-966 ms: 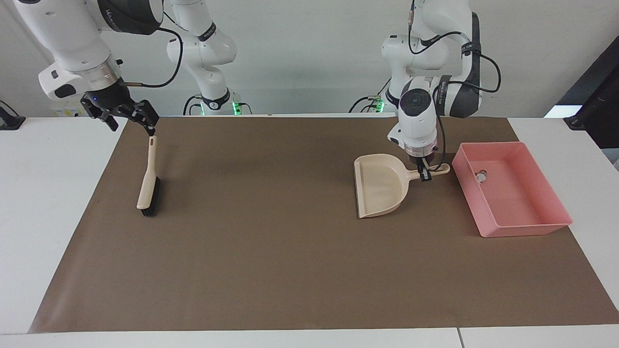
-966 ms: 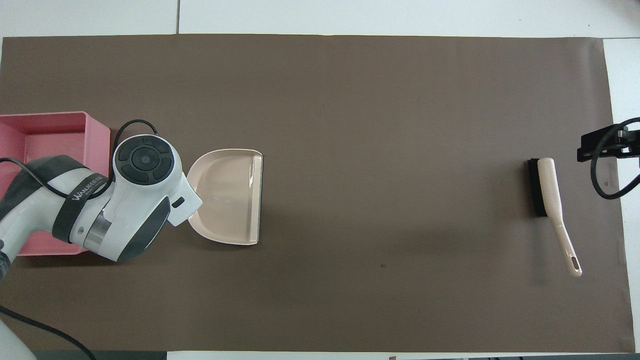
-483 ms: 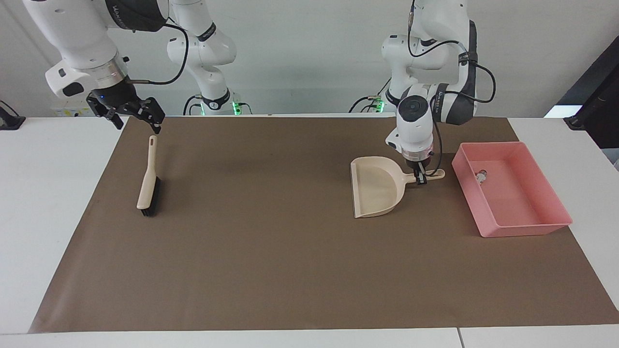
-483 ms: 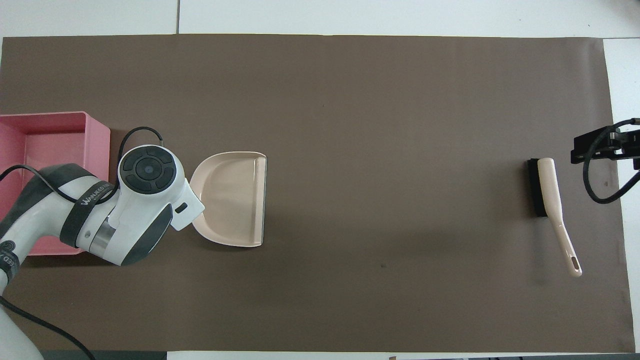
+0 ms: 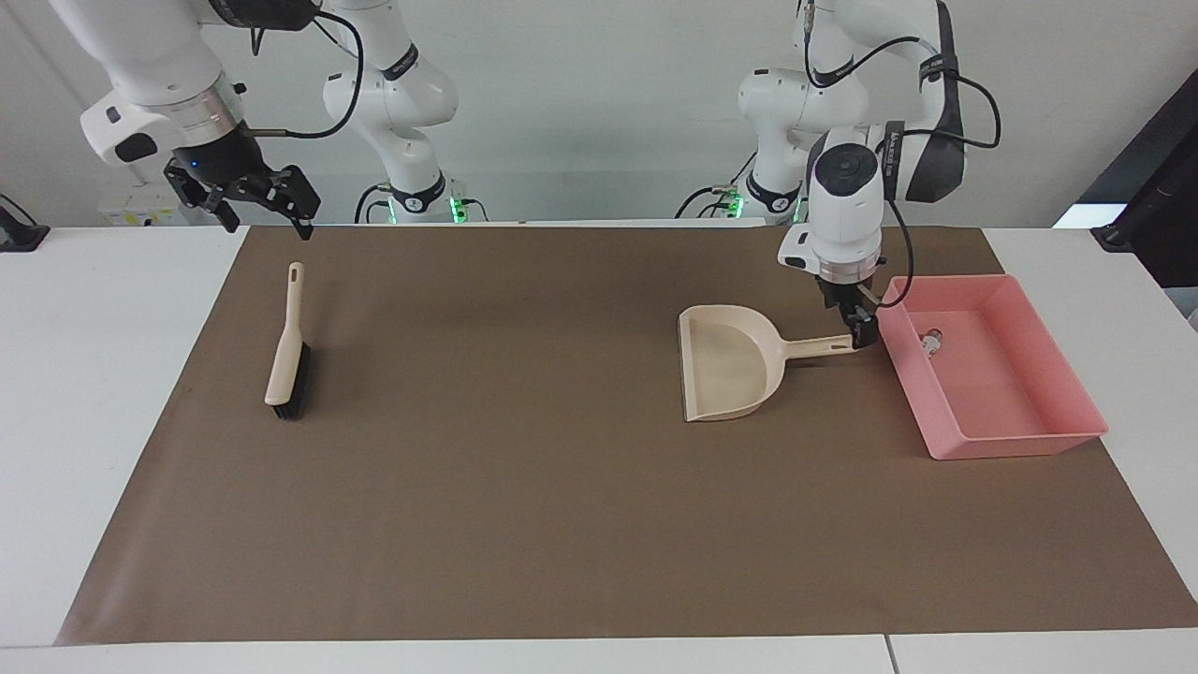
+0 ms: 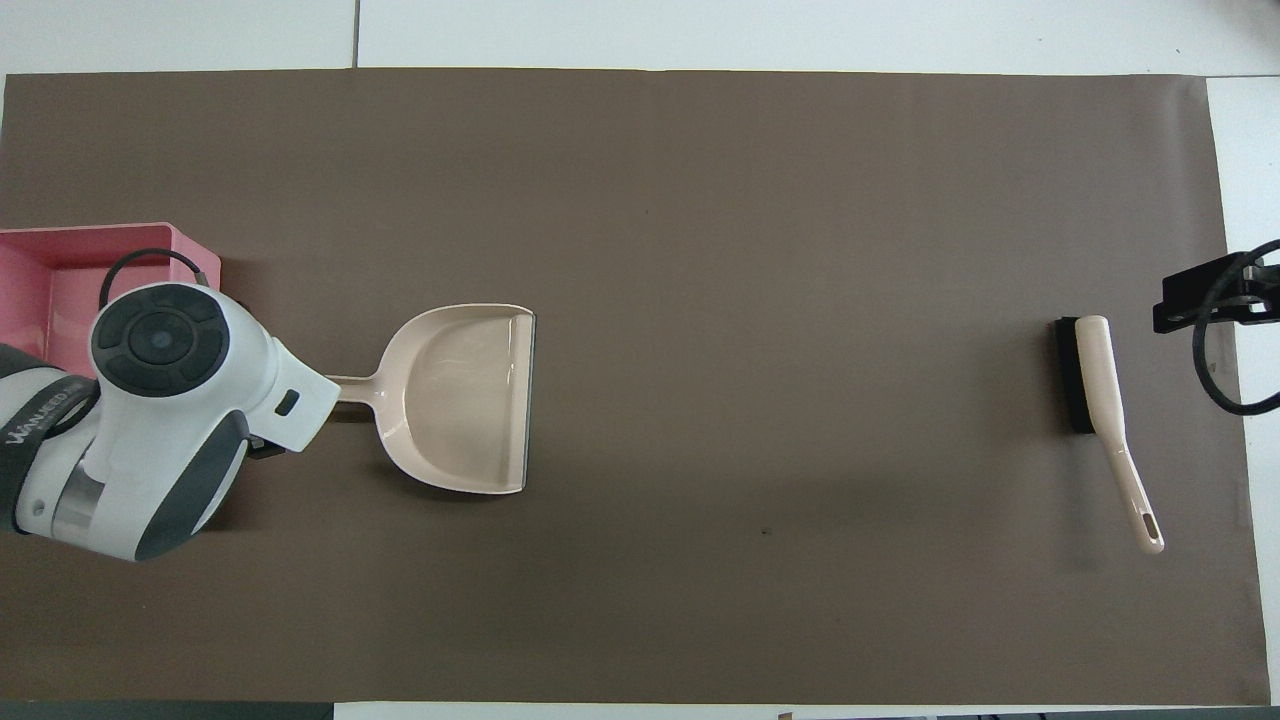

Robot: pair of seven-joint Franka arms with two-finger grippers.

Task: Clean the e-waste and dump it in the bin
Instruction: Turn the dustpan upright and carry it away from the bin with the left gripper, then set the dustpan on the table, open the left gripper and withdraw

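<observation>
With the e-waste (image 5: 930,343) in the bin (image 5: 1076,433), our left gripper (image 5: 859,321) fingers stand open at the dustpan (image 5: 725,370) handle's end, the right gripper (image 5: 251,199) open above the brush (image 5: 284,357); next, we think, both retreat.

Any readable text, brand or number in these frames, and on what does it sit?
White lettering on the dark strap of the left arm: too blurred to read.
Dustpan, brush, pink bin, brown mat: no text visible.

Left gripper (image 5: 861,329) slid off the dustpan (image 5: 725,374) handle — toward the bin (image 5: 1015,440).
</observation>
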